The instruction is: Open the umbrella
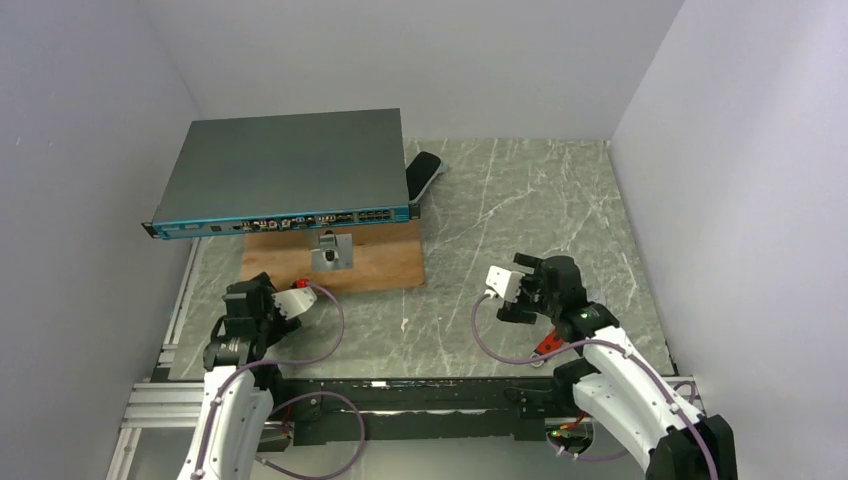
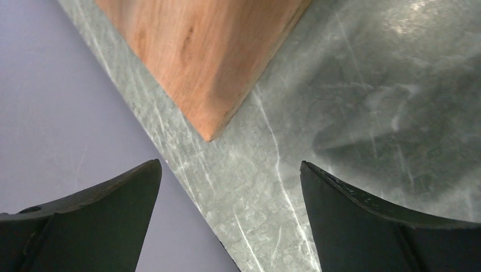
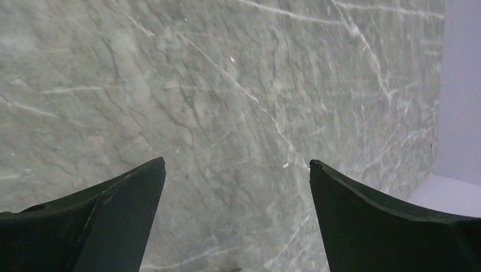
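Marble surface (image 1: 540, 220) showed no certain umbrella: a dark oblong thing (image 1: 424, 174), lying slantwise at the flat box's (image 1: 290, 170) right side, might be it. Left fingers (image 1: 297, 299) and right fingers (image 1: 500, 282) gaped empty; right nearer.

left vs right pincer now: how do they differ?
The left pincer faces a corner of the wooden board by the table edge; the right pincer faces only bare marble. The left pincer sits at the table's left side, the right pincer right of centre. Both are wide open and empty.
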Tool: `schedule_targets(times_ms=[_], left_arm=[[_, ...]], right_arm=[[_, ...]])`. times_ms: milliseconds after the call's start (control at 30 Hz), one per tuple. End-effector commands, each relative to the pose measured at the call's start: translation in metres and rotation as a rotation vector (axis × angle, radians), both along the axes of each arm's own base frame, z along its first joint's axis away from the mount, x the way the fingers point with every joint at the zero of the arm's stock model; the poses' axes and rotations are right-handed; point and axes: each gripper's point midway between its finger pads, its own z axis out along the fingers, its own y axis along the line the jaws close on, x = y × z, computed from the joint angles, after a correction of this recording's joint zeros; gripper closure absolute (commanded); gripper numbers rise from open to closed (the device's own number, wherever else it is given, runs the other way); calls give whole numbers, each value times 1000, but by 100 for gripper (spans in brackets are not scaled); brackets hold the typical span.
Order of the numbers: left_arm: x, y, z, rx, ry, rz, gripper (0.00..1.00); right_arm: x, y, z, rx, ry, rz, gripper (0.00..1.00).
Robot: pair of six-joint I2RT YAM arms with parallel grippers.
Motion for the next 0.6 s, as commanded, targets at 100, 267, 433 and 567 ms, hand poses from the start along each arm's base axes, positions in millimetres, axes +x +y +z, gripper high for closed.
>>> schedule_targets(times_ms=[100,267,433,567], left_arm=[[5,-27,10,-70,121,-167,2],[7,-44,15,-119,137,-253,2],[5,-52,6,-61,137,-346,13],[5,-59,-4,-22,166,-397,54]], right_arm=[[12,47,22,61,-51,143,1],[10,79,22,53,-71,240,2],[6,110,24,56,-72,318,10],[3,139,23,59,-91,377,46]])
